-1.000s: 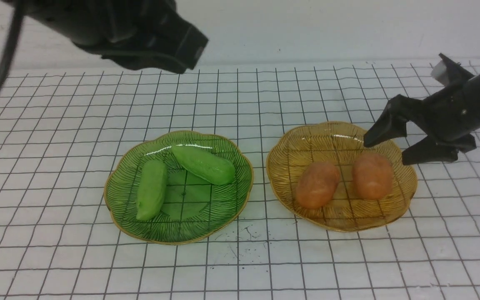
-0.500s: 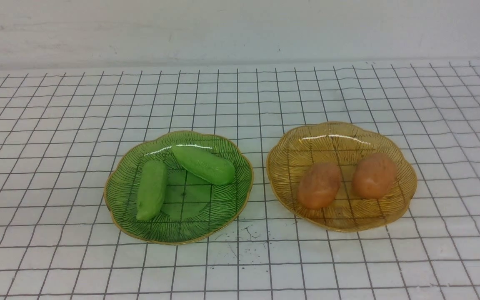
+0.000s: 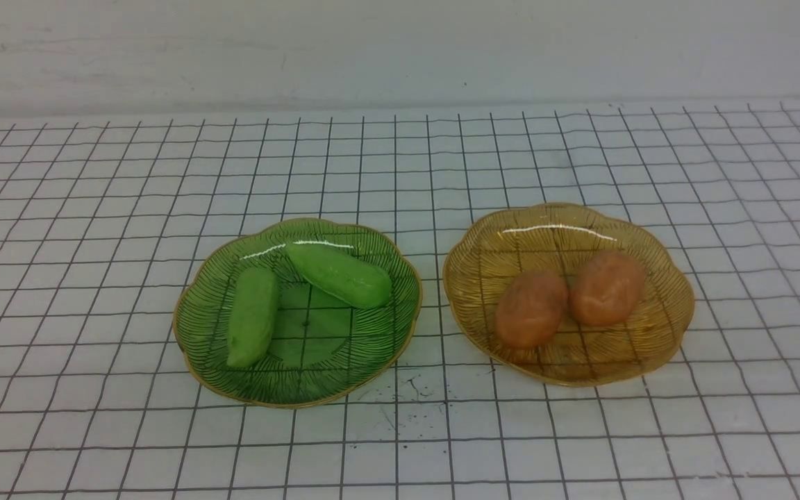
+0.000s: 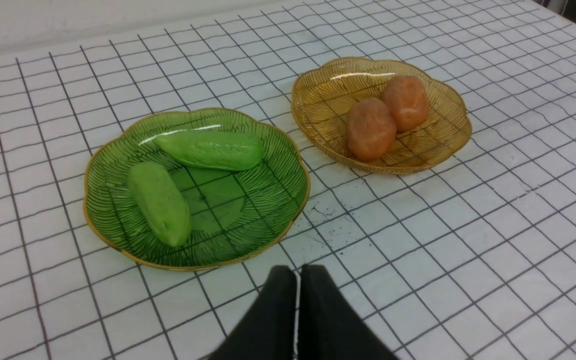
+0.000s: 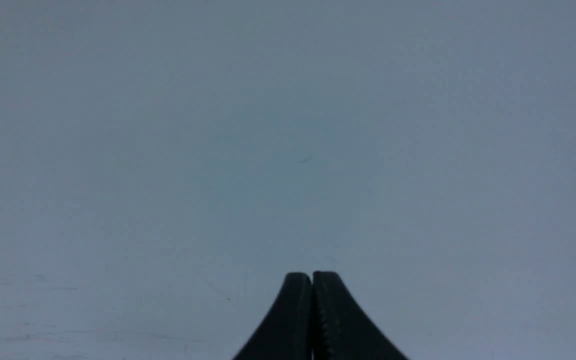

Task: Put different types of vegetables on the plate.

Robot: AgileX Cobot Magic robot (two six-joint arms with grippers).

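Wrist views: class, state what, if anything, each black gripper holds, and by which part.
Nothing is held. The black left gripper and the black right gripper are each shut, with nothing between the jaws.

Test laboratory setting: desk (image 3: 94,208) covered in white sheet ruled with a black grid, plain white wall (image 3: 400,48) behind, toy vegetables (image 3: 341,276) on plates (image 3: 195,333).

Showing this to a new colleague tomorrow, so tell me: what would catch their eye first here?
Two bright plates sit side by side on the black-gridded white table. The green plate on the left holds two light-green cucumbers. The amber plate on the right holds two orange-brown potatoes that touch.
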